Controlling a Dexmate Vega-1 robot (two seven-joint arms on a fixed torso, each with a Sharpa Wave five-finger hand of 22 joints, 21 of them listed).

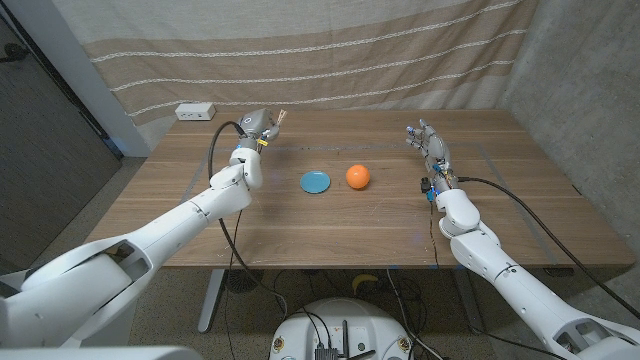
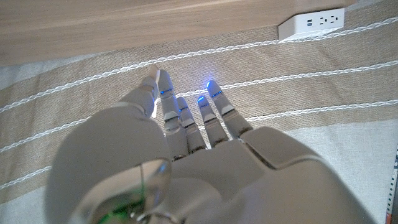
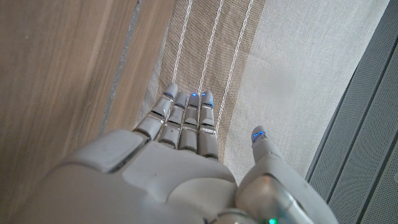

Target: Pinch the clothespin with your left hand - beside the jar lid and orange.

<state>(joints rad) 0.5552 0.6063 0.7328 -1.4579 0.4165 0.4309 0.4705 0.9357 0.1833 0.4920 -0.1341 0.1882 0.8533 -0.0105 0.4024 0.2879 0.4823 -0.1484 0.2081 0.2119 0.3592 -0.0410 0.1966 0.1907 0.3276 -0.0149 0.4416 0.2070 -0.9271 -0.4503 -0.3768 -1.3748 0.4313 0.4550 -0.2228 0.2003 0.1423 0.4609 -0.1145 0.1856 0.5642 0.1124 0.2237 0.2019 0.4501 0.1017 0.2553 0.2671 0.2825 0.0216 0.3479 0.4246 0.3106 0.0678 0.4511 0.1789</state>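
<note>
Left hand (image 1: 258, 126) is raised over the far left part of the wooden table (image 1: 330, 225), near the back edge. A thin, pale wooden piece, likely the clothespin (image 1: 281, 118), sticks out from its fingertips on the side toward the table's middle. It looks pinched there, but it's small in the head view and I can't make out which fingers hold it. In the left wrist view the left hand's fingers (image 2: 186, 121) reach out straight and close together toward the striped curtain (image 2: 280, 93); the pin itself isn't clear from that angle.

The blue jar lid (image 1: 315, 182) lies flat near the table's centre, with the orange (image 1: 358, 177) just beside it on the robot's right, not touching. Both sit nearer the robot than the left hand and well apart from it.

Right hand (image 1: 428, 140) is at the far right of the table, holding nothing. The right wrist view shows its fingers (image 3: 186, 118) straight and side by side, with the thumb (image 3: 260, 140) set apart.

A white power strip (image 1: 195, 112) sits at the table's back left corner, beyond the left hand.
</note>
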